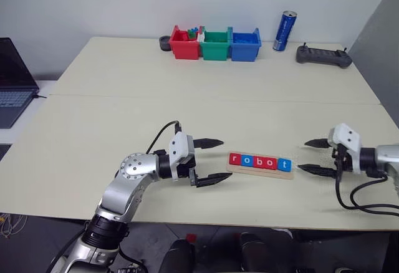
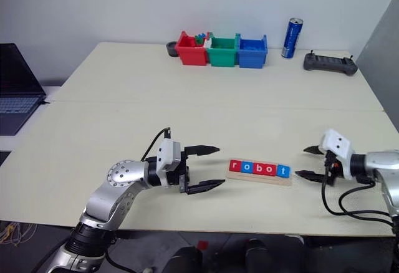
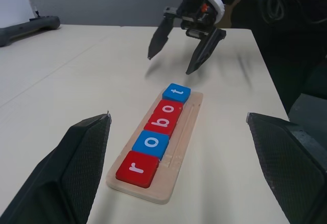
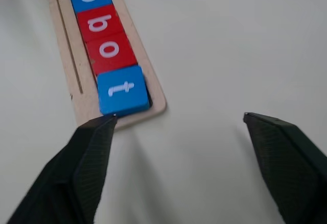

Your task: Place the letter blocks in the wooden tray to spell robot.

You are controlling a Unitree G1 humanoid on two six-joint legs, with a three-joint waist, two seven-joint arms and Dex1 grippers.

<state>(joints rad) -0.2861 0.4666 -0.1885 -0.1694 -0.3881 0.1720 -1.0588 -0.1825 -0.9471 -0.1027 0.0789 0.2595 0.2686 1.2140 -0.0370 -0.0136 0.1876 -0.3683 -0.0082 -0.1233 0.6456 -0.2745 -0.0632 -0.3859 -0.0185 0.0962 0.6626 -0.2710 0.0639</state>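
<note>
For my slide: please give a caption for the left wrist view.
Five letter blocks spell "robot" in the wooden tray.

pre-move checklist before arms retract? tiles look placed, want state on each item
1. All five letter blocks in the wooden tray: ok.
2. Order reads r, o, b, o, t: ok.
3. Blue t block seated flat at the tray's end: not ok, it sits slightly raised and askew, and its edge sits close to the tray rim.
4. Right gripper open, holding nothing, off the tray's end: ok.
5. Left gripper open, holding nothing, off the other end: ok.
6. Right finger clear of the t block: cannot tell; the tip looks very near it.
</note>
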